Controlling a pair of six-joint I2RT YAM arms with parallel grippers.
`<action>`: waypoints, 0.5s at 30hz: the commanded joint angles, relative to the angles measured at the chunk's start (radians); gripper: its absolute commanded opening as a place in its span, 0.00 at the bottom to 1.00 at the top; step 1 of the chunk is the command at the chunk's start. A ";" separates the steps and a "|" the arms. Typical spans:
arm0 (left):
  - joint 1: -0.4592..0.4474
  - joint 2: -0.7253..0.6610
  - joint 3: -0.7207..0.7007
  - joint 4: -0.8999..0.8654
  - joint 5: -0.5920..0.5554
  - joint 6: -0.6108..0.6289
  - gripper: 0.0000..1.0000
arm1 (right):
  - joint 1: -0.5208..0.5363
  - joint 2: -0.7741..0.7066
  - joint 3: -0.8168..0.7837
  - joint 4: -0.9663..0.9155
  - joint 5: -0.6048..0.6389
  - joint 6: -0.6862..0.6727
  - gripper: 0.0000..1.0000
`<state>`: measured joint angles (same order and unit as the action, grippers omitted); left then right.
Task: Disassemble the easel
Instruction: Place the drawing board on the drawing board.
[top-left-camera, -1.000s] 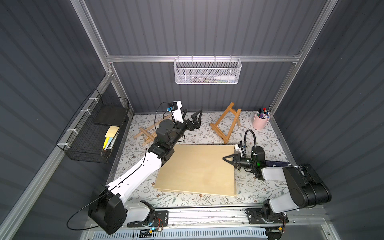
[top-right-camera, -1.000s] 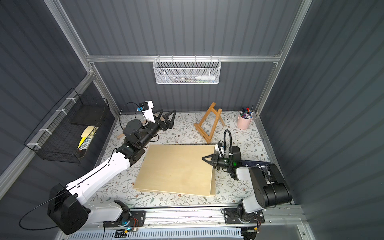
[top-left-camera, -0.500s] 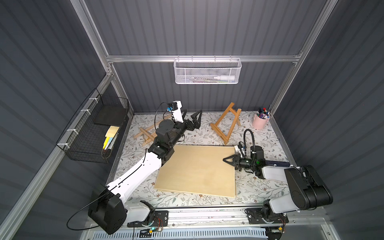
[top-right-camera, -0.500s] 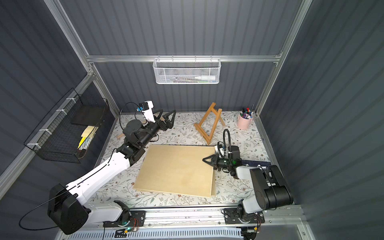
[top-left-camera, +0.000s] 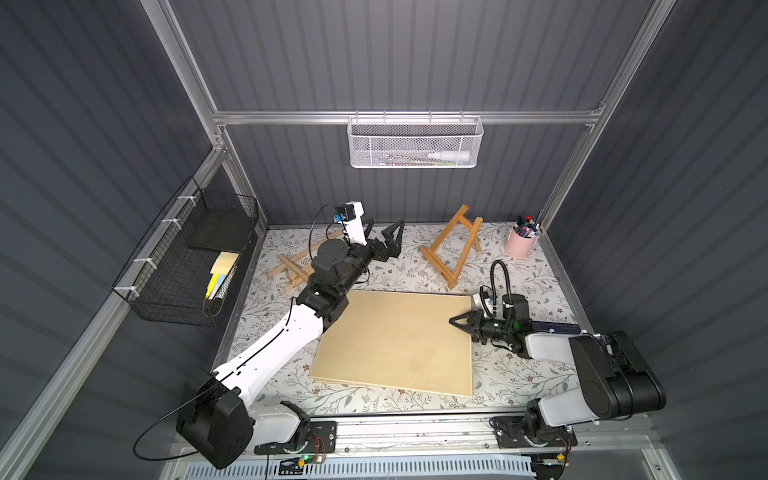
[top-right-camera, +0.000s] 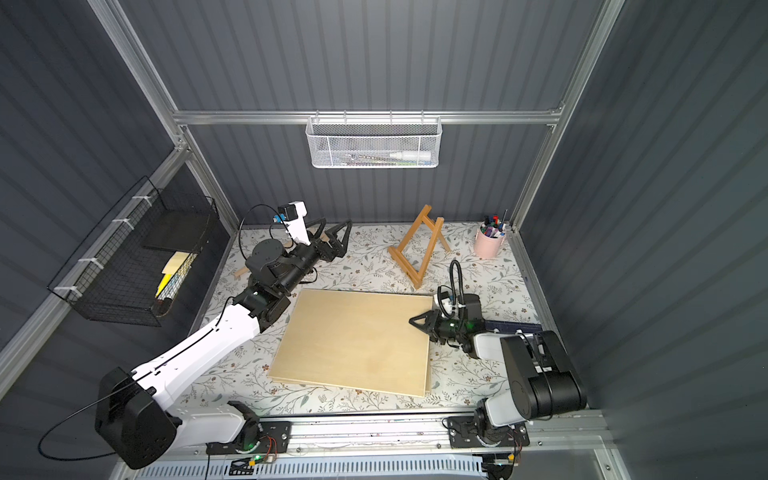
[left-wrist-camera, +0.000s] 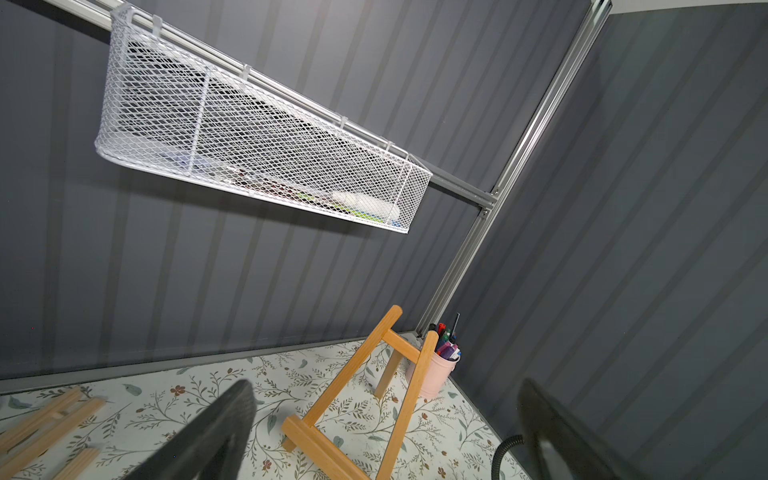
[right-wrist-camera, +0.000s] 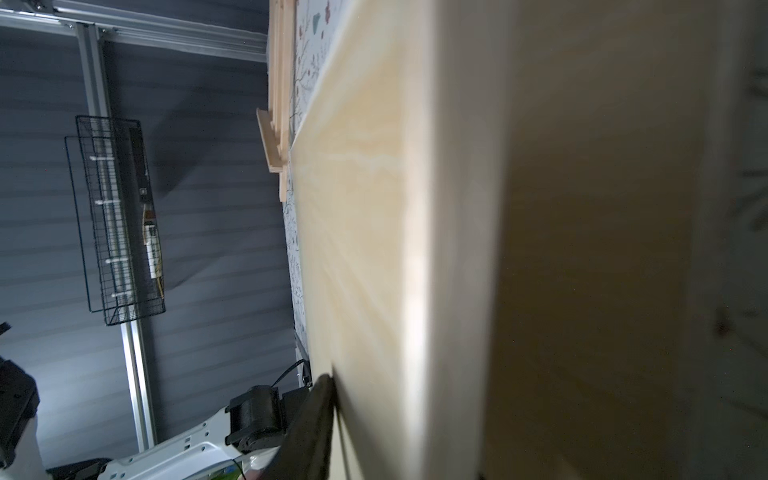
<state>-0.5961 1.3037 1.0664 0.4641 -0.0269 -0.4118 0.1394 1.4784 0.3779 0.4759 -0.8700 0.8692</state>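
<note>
Easel (top-left-camera: 451, 249) stands on its legs at the back of the desk (top-left-camera: 519, 374), near the pink cup (top-left-camera: 521, 246) — untouched. Left tool (top-left-camera: 386, 227) hangs wide and empty above the desk, apart from it. Right tool (top-left-camera: 454, 321) sits astride the edge of the board (top-left-camera: 395, 340) — gripping or loose, cannot tell.

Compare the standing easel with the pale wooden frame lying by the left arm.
Pose: the standing easel is propped up on its back leg; the pale frame lies flat. Colour: the easel is honey-orange, the frame much lighter. View: the easel stands in the open near the pink cup; the frame is partly hidden by the left arm. Both are slatted wood on the floral table.
</note>
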 joint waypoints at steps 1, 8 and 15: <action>-0.002 -0.010 0.017 0.013 -0.001 -0.004 0.99 | -0.018 0.011 0.007 0.000 0.034 0.016 0.32; -0.002 -0.019 0.020 0.013 0.005 -0.004 1.00 | -0.022 0.064 0.072 -0.031 0.072 0.053 0.35; -0.003 -0.020 0.021 0.013 0.011 -0.002 0.99 | -0.021 0.092 0.118 -0.086 0.121 0.047 0.41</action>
<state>-0.5961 1.3037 1.0664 0.4644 -0.0265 -0.4118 0.1242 1.5757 0.4721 0.4267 -0.7860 0.8978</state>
